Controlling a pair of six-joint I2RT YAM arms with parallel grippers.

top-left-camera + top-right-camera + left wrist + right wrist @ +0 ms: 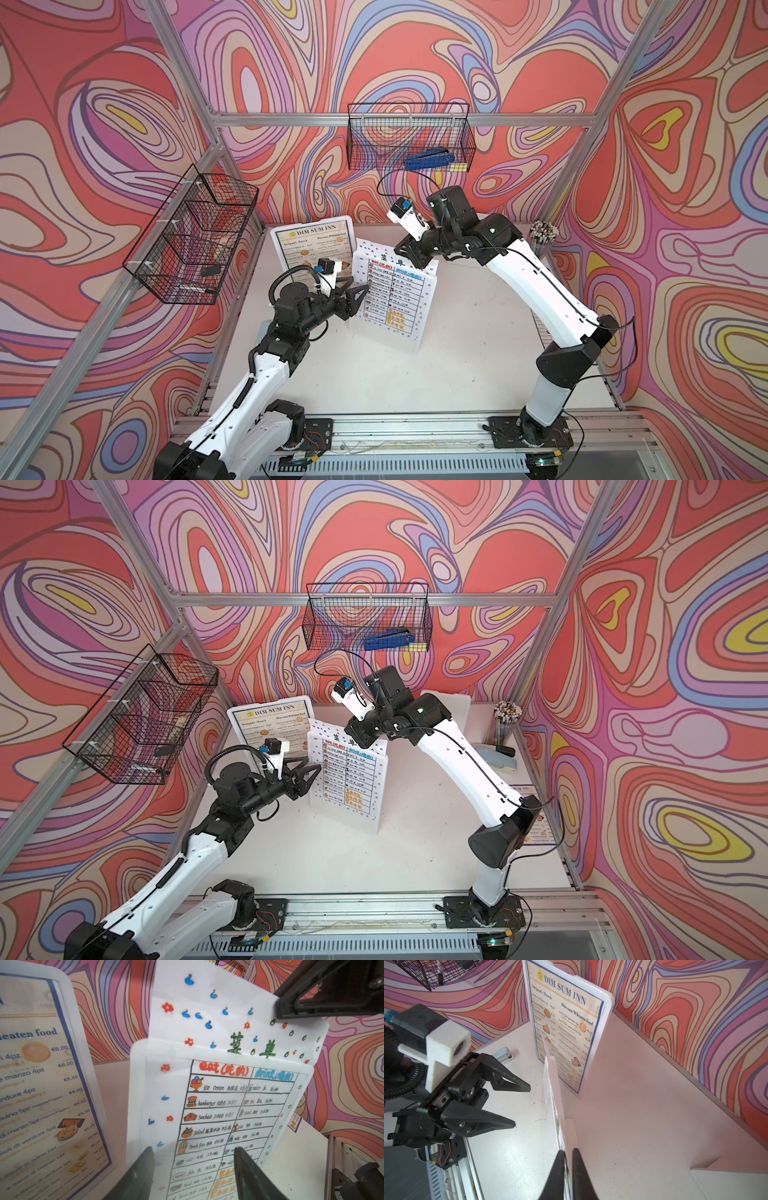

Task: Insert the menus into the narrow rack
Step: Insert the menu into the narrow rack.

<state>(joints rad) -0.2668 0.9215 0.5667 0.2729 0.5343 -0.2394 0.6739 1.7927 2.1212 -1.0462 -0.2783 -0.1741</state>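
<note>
White and dotted, the paper menu (374, 253) is sitting most of the way down in the narrow rack (417, 336) in the middle of the surface (457, 374). The right fingers (558, 1172) are pinching its top edge at 1 o'clock. The left fingers (143, 1172) are hovering spread apart just beside the rack at 9 o'clock. The DIM SUM INN menu (309, 245) is standing at 11 o'clock.

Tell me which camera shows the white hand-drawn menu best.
Left wrist view: the white hand-drawn menu faces it, with rows and icons readable. Both top views show it upright but small; the right wrist view sees it only edge-on.
</note>
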